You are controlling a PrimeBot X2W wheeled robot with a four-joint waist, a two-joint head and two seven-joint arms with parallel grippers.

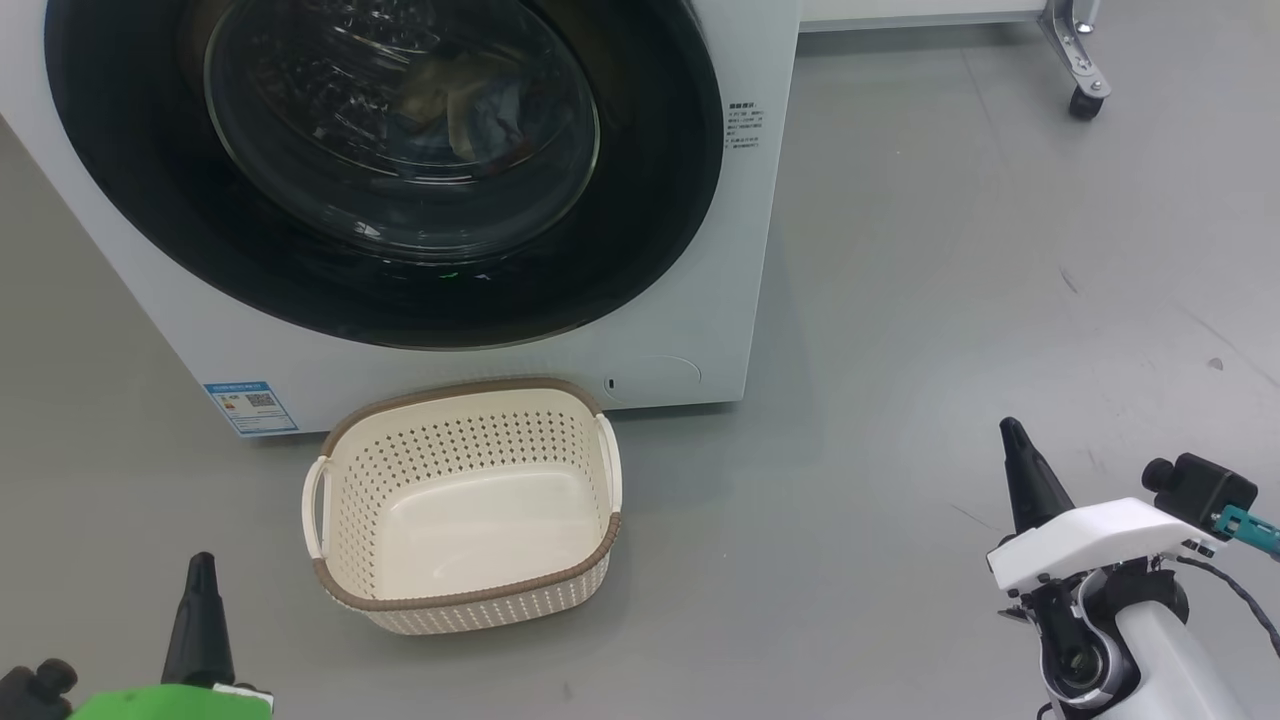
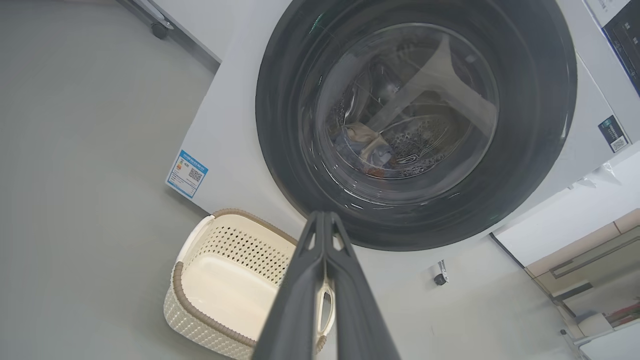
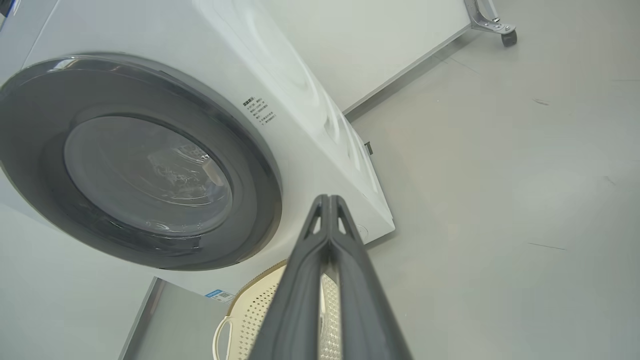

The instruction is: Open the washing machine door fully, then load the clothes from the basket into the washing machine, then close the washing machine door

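The washing machine (image 1: 690, 330) stands at the top of the head view, and its door (image 1: 390, 160) with the black rim lies flat against the front, closed. Behind the glass bowl (image 2: 407, 105) a bundle of the clothes (image 2: 362, 147) rests in the steel drum. On the floor in front sits the cream basket (image 1: 465, 505), with nothing inside it. My left gripper (image 1: 201, 562) hangs low at the left, shut and empty, short of the basket. At the lower right my right gripper (image 1: 1010, 428) is shut and empty too, well clear of the machine.
Grey floor spreads to the right of the machine. A metal leg on a caster (image 1: 1085, 100) stands at the far right. A blue label (image 1: 250, 405) marks the machine's lower left corner. A white wall panel (image 3: 380, 45) runs behind.
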